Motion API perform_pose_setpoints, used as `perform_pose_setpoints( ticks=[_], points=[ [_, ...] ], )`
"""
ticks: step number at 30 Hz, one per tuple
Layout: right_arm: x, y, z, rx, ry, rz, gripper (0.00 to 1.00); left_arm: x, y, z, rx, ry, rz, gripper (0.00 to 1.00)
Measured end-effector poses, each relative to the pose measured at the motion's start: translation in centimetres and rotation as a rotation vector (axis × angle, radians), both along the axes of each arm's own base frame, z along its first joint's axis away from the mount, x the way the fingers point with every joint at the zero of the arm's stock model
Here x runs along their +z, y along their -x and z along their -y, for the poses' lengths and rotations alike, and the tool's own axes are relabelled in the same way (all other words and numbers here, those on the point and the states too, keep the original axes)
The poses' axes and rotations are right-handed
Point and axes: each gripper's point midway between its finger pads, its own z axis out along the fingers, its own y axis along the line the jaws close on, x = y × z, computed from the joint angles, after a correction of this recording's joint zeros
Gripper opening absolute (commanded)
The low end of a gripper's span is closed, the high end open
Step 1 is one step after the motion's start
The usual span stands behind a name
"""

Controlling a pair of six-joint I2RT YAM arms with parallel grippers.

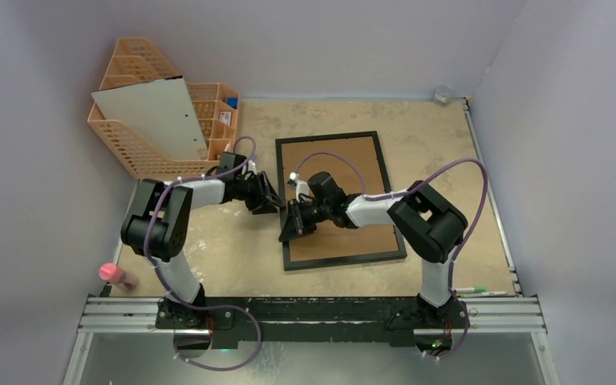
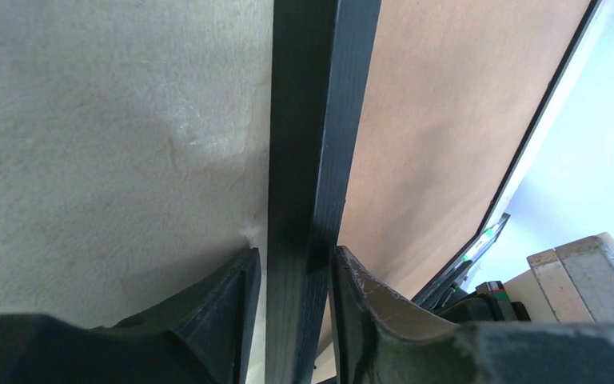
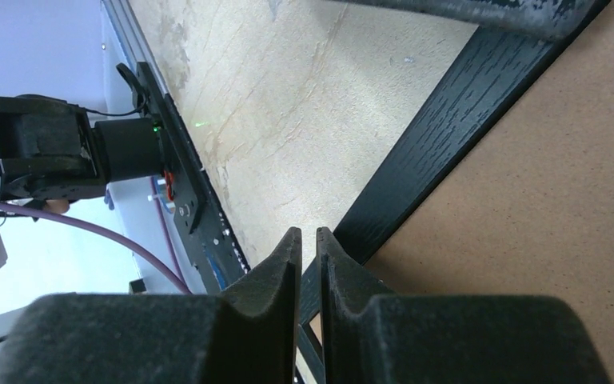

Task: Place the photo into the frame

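Lying back-up on the desk (image 1: 437, 144), the frame (image 1: 341, 160) is showing only its brown board, with the photo unseen and seemingly not yet in, while the left gripper (image 1: 270, 204) is clamping its left border and the right gripper (image 1: 289, 228) is hovering beside it, fingers nearly together.

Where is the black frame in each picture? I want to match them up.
Top view: the frame lies flat in the middle of the table.
Left wrist: its black edge runs up the middle, between the left gripper fingers.
Right wrist: its black edge slants from top right down to the right gripper.
Shared landmark: the brown board inside the black edge shows in all three.
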Motion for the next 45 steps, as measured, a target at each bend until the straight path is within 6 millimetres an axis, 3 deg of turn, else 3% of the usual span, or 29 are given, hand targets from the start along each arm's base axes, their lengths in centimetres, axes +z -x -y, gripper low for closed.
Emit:
perform_pose_setpoints(
  ticks=[7,30,35,45],
  points=[
    [-0.3,-0.3,0.4,-0.014,0.013,-0.012,0.13,-0.2,0.1,0.1,-0.001,-0.013,-0.001,0.28],
    [-1.0,-1.2,2.6,-0.055,0.025,-0.080,0.12,-0.2,0.0,0.1,0.001,-0.016,0.001,0.27],
    [-1.4,-1.3,2.8,-0.065,0.035,-0.100,0.17,-0.2,0.0,0.1,0.001,-0.018,-0.002,0.27],
    [-1.1,-1.5,2.9,-0.110,0.055,-0.150,0.35,-0.2,0.0,0.2,0.000,-0.022,-0.010,0.27]
  ],
)
